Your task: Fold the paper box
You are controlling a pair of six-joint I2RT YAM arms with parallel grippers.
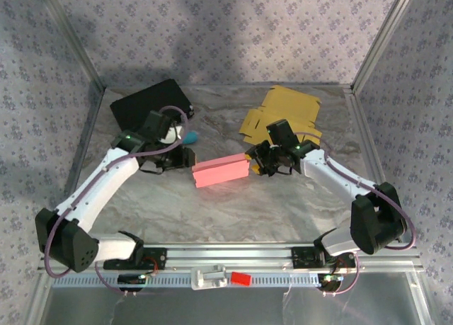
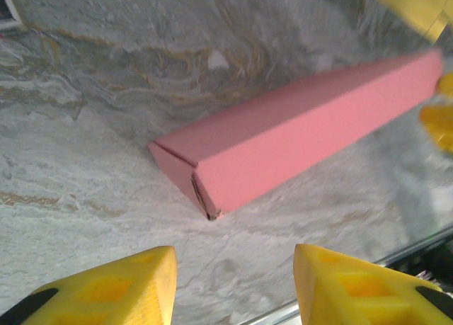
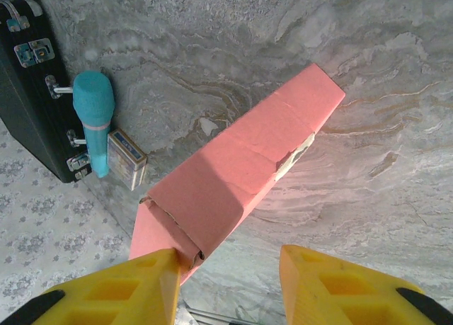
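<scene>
As we read the overhead view from left to right, a black case (image 1: 151,105) lies at the far left corner of the marbled table (image 1: 233,212), with a teal-handled tool (image 1: 191,136) just beside it. Next comes the left gripper (image 1: 182,157); in its wrist view the left gripper (image 2: 233,286) has its yellow fingers (image 2: 134,286) spread and nothing between them. The pink paper box (image 2: 304,130) lies ahead of them, apart from both tips, with its near end flap facing the jaws. At mid-table the pink paper box (image 1: 221,170) lies flat between the two grippers, closed into a long, narrow shape. At its right end we find the right gripper (image 1: 256,162). The wrist view shows the right gripper (image 3: 230,286) with jaws also apart: the box end sits at their mouth, close against one finger, while the other stands clear of it. Yellow cardboard sheets (image 1: 283,112) lie behind, far right.
</scene>
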